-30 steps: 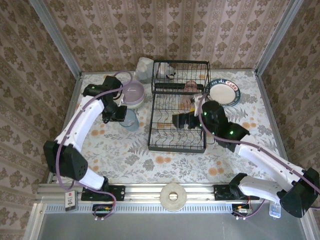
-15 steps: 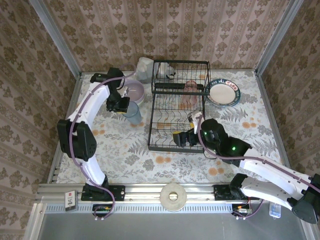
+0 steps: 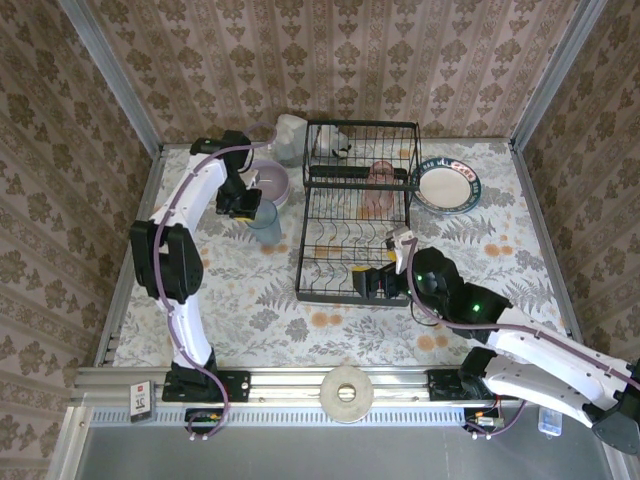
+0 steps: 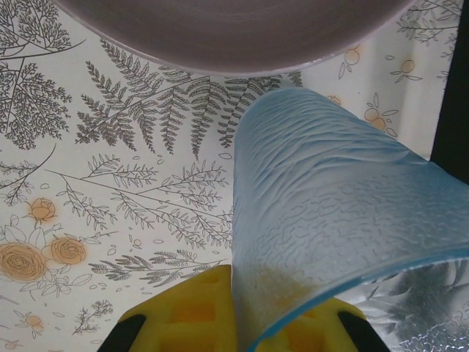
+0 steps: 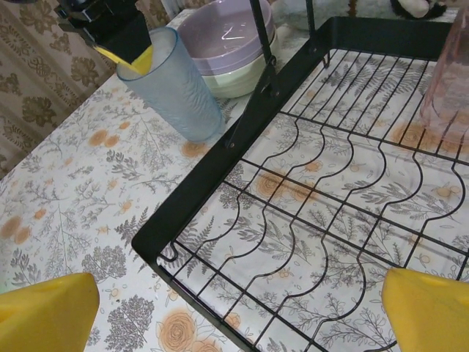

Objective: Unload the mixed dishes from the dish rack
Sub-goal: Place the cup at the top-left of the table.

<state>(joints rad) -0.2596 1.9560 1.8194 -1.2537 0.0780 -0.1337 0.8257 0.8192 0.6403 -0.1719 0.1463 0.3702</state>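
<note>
While the left hand (image 3: 245, 205) is clenched on the rim of the blue tumbler (image 3: 265, 224), the tumbler stands upright on the counter (image 3: 250, 290), just beside the stacked bowls (image 3: 270, 184) and left of the rack (image 3: 355, 292). The right hand (image 3: 372, 283) hangs released, its fingers spread wide over the rack's near edge. A pink tumbler (image 3: 379, 173) sits in the rack; plates (image 3: 447, 187) lie to its right.

No writing can be read on anything here.
</note>
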